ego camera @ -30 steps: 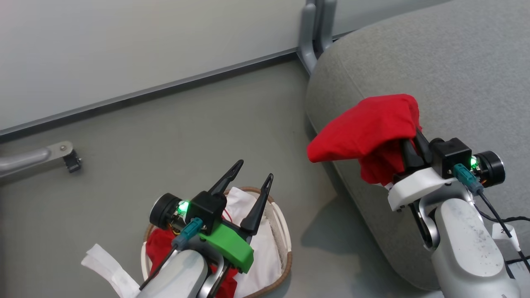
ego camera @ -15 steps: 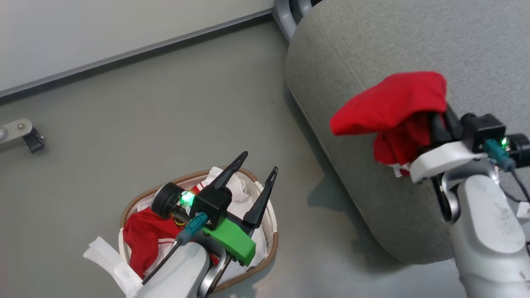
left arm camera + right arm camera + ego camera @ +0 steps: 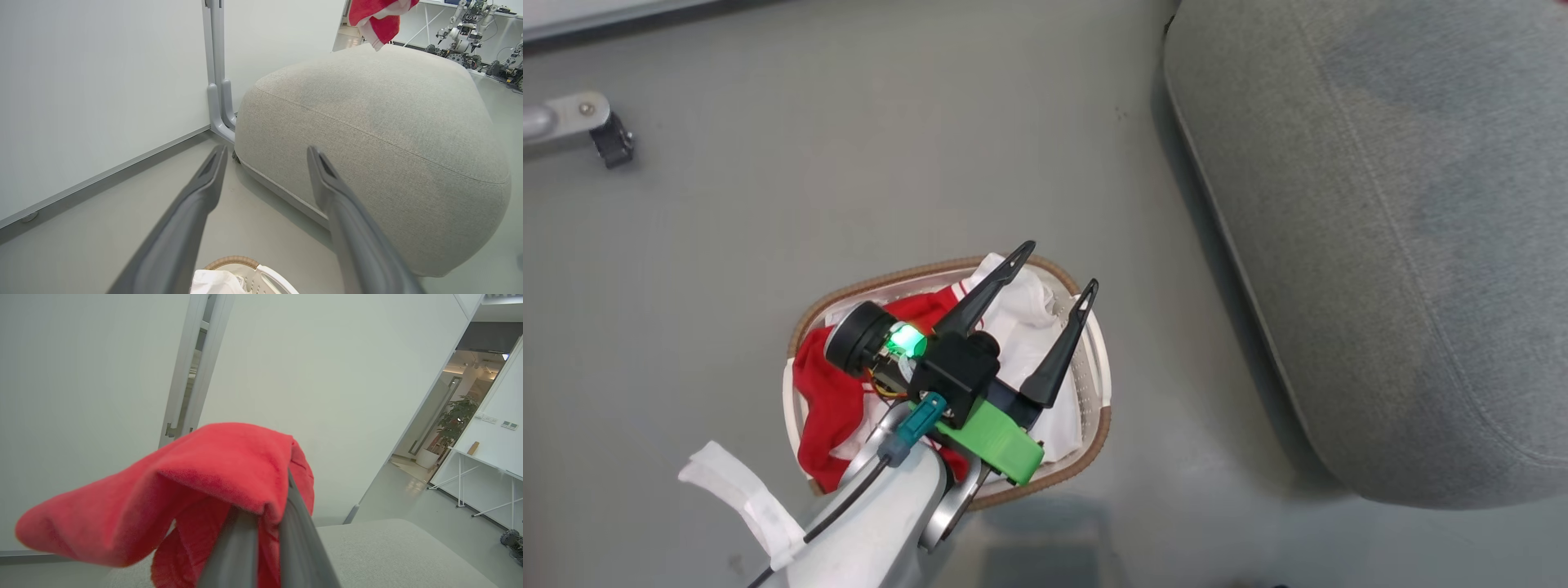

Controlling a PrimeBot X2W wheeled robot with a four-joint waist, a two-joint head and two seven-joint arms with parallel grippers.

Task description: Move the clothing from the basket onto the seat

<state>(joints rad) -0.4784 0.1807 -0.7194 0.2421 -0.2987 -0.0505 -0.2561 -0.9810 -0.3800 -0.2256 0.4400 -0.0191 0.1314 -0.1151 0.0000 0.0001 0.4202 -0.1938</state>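
my left claw (image 3: 1060, 264) hangs wide and empty at lower centre of the head view, just over the basket (image 3: 892, 279) on the floor. red clothing (image 3: 821, 404) and a white cloth (image 3: 1021, 306) lie inside it. the grey seat (image 3: 1380, 245) takes the right side. my right claw (image 3: 267, 522) is pinched on a red garment (image 3: 184, 486), seen at the top of the left wrist view, above the seat.

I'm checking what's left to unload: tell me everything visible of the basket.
The basket is a small oval tub of white perforated plastic with a brown woven rim. It stands upright on the grey floor, beside the grey seat but apart from it. Inside lie a red garment with white trim and a crumpled white cloth. The open left gripper hangs over it.
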